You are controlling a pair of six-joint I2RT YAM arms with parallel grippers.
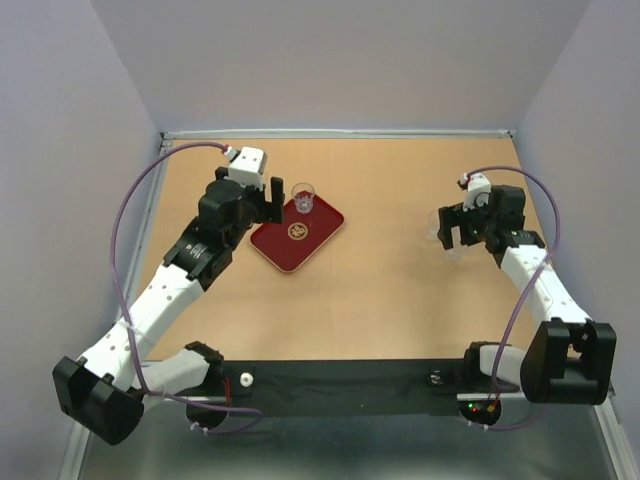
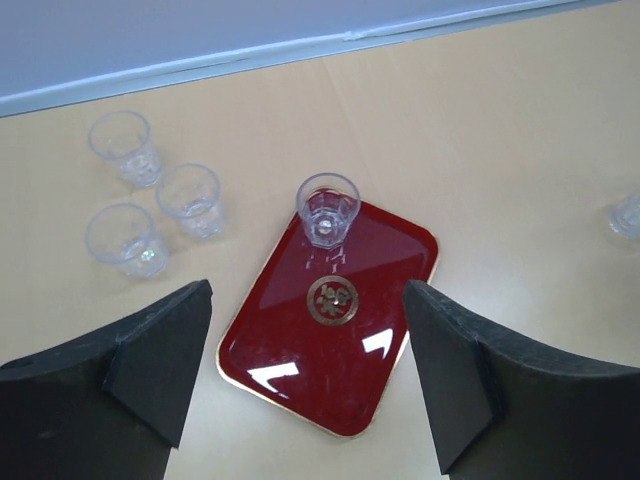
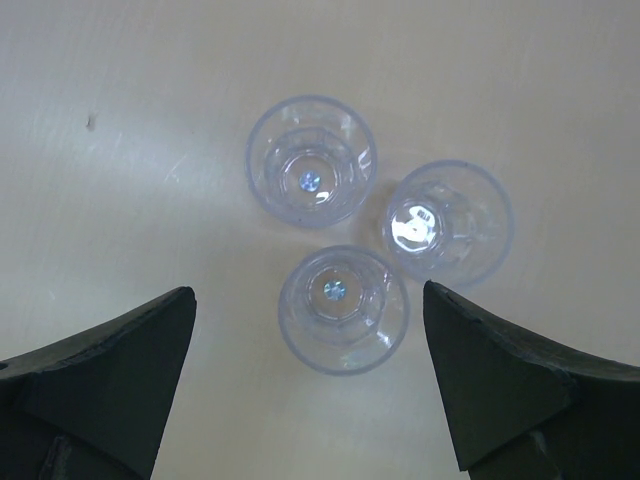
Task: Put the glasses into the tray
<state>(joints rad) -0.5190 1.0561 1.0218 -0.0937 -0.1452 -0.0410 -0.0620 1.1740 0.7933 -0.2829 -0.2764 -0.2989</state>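
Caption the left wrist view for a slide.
Open left gripper above the red tray, one glass standing at its far corner, three more glasses on the table beside it.

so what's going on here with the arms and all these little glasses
A robot is loading clear glasses onto a dark red tray. One glass stands upright at the tray's far end. The left tool hangs open above the tray, holding nothing. Three glasses wait on the table beside the tray. The right tool is open over a cluster of three other glasses, gripping none of them.
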